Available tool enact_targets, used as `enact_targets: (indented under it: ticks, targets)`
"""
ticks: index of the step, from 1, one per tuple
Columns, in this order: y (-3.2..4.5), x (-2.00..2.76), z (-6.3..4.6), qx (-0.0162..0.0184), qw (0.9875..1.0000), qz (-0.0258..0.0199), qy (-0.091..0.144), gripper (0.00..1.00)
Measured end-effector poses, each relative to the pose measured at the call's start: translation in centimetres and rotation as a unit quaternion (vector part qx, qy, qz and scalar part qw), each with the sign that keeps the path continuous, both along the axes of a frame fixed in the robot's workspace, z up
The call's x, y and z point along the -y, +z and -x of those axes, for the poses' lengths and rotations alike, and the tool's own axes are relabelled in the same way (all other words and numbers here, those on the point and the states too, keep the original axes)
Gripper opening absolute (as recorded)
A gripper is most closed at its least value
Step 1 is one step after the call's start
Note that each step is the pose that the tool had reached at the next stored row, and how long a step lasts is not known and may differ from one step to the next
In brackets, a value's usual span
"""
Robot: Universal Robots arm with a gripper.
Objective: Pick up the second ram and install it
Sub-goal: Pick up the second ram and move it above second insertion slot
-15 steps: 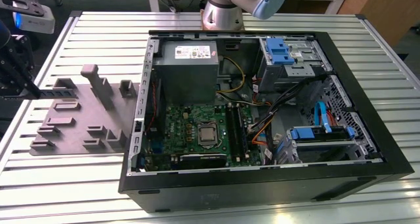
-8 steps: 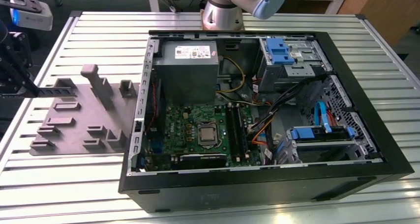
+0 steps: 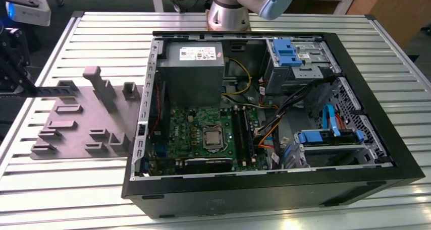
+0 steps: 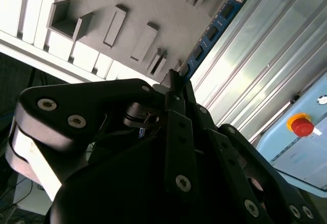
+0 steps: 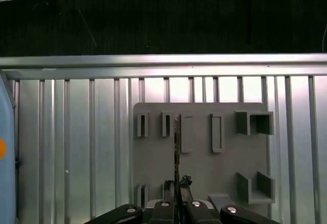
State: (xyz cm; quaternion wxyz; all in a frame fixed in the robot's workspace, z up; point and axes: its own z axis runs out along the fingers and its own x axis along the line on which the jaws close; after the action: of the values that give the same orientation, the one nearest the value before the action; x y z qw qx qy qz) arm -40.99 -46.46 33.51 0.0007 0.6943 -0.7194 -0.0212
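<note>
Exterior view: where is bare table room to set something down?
Bare table slats between the grey tray and the near edge, at the exterior view's left; also beyond the tray. Crowded: over the tray, where the gripper holds the second ram, and inside the computer case.

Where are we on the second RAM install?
Grasped: the black gripper is shut on one end of the thin blue-green memory stick, at the grey plastic tray. Whether it is lifted clear, I cannot tell. Left: seating it in the long black motherboard slots.
</note>
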Motion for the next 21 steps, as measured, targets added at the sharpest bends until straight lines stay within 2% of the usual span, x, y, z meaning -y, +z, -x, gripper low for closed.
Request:
enact_targets:
  ticks: [21]
  targets:
    - [2.02,0.0,0.0,0.0,1.0,0.0,0.0,0.14]
